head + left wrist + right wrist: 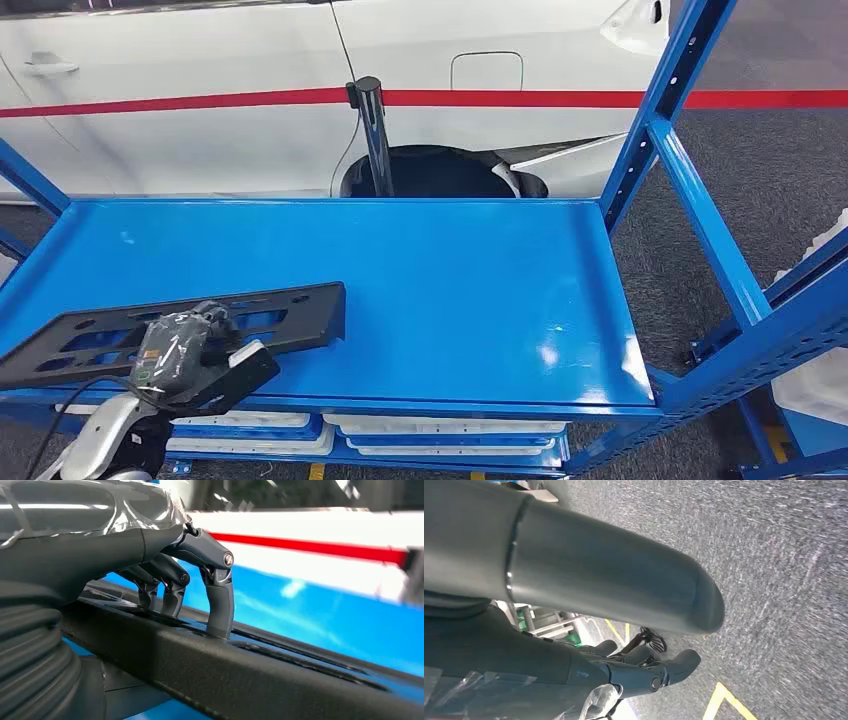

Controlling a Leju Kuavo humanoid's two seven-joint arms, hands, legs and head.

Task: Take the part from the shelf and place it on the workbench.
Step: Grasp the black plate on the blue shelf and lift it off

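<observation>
Blue shelf (pixel 430 290) is carrying the black part (pixel 180 330) at its front-left corner; I'm clamping my left hand (pixel 185 345) over its near edge for lifting. Right hand (pixel 644 672) is hanging, fingers loosely apart, holding nothing.

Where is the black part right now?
In the head view the black part lies at the front left of the blue shelf, gripped by the left hand; the white car stands behind.

The black part (pixel 180 335) is cut off at the head view's left edge — its near rim is hidden under the left hand (pixel 185 345), grip clear in the left wrist view.
</observation>
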